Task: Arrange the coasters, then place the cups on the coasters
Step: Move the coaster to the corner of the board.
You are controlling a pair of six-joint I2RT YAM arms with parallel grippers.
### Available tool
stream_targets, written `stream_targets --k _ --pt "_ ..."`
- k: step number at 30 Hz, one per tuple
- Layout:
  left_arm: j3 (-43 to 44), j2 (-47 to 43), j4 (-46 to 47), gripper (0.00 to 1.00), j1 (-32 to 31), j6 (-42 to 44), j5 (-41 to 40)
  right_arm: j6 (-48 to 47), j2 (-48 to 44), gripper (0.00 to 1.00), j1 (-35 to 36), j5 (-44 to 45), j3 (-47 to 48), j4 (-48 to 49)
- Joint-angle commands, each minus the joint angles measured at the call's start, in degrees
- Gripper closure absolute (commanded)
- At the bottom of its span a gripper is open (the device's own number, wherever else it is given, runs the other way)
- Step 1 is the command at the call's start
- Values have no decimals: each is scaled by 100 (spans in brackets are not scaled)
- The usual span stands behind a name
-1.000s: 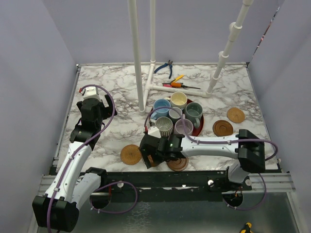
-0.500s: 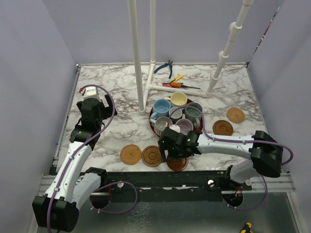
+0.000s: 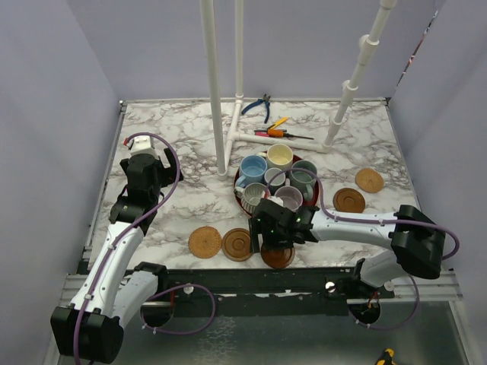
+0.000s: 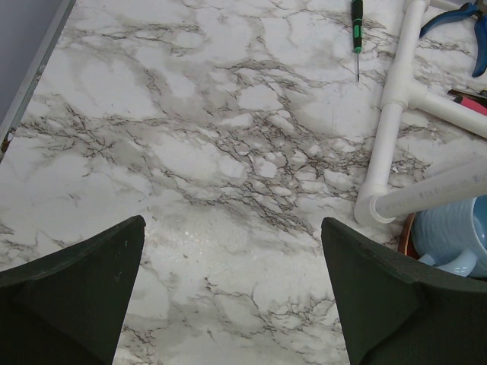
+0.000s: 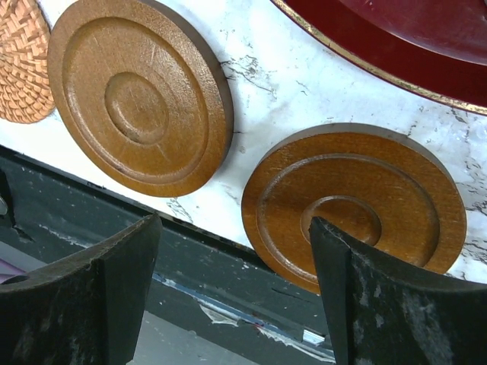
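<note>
Three coasters lie in a row by the near edge: a tan woven one (image 3: 205, 242) (image 5: 19, 61), a brown ringed one (image 3: 237, 244) (image 5: 141, 95) and another brown one (image 3: 279, 257) (image 5: 354, 205). Two more coasters (image 3: 349, 200) (image 3: 369, 180) lie at the right. The cups stand together on the red tray (image 3: 313, 195): light blue (image 3: 253, 166) (image 4: 453, 236), cream (image 3: 279, 155), grey-green (image 3: 304, 173), pale grey (image 3: 274, 179), ribbed (image 3: 255, 194) and lavender (image 3: 289, 198). My right gripper (image 3: 275, 240) (image 5: 234, 220) hangs open just above the third coaster's left part, holding nothing. My left gripper (image 3: 141, 172) (image 4: 232, 222) is open over bare marble at the left.
A white pipe frame (image 3: 228, 141) (image 4: 396, 137) stands behind the tray, with pliers (image 3: 262, 105) and screwdrivers (image 3: 278, 131) near it. The black front rail (image 5: 190, 258) runs right beside the near coasters. The tray's rim (image 5: 396, 38) is close to my right gripper.
My right gripper has left the middle brown coaster beside the woven one, moved right over the third coaster, and its jaws have narrowed a little. The left arm has not moved.
</note>
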Motion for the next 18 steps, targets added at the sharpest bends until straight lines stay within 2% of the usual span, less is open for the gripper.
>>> stream_targets --k 1,18 --pt "-63 -31 65 1 19 -15 103 71 170 18 -30 69 -61 129" --pt "-70 -31 65 1 15 -7 75 111 360 19 -74 296 -22 90"
